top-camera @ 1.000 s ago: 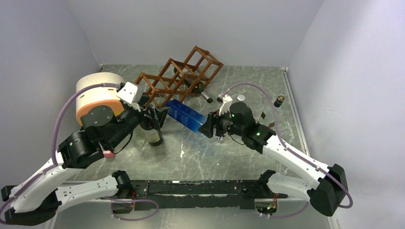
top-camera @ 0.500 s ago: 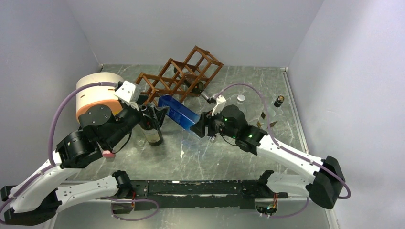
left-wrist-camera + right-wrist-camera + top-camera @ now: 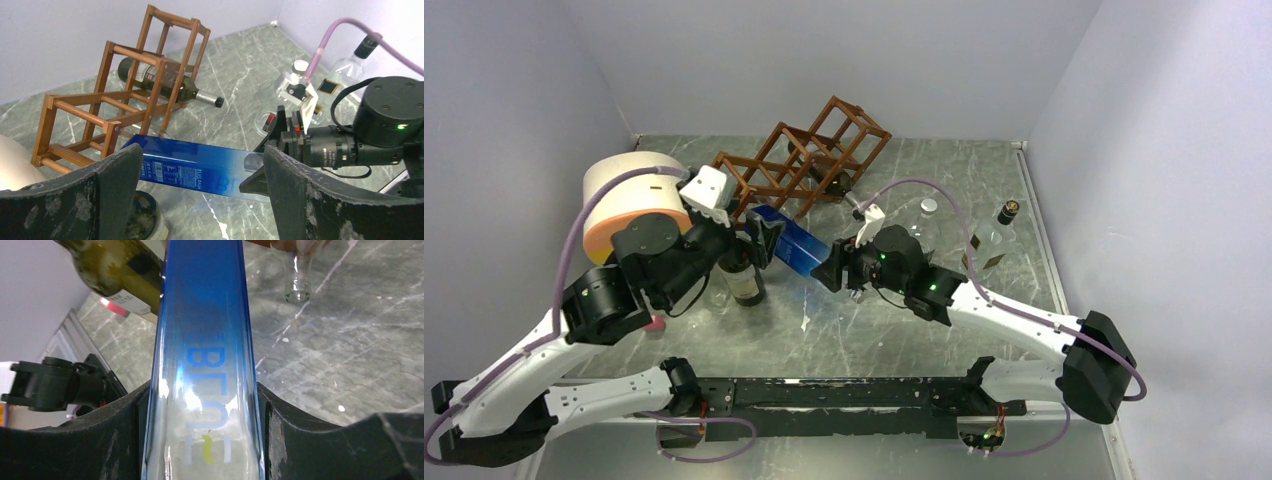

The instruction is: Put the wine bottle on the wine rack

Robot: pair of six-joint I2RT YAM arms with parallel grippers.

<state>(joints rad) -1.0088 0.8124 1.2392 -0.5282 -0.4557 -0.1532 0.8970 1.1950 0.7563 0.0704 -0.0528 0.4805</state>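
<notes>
At the counter's (image 3: 874, 330) far left corner we see a cream-and-orange cylinder (image 3: 629, 195). Just right of it the left fingers (image 3: 115, 190) stand wide apart above an upright dark bottle (image 3: 745, 283). We cannot tell whether their tips touch one end of the blue wine bottle (image 3: 792, 240). The blue wine bottle hangs roughly level over the counter's middle, just in front of the wine rack (image 3: 156, 90) and not in any cell. The wine rack sits by the far edge, with a dark green bottle (image 3: 184, 91) lying low through it. The right fingers (image 3: 115, 440) are clamped on the blue wine bottle's other end. A clear bottle (image 3: 996, 232) stands near the right edge.
</notes>
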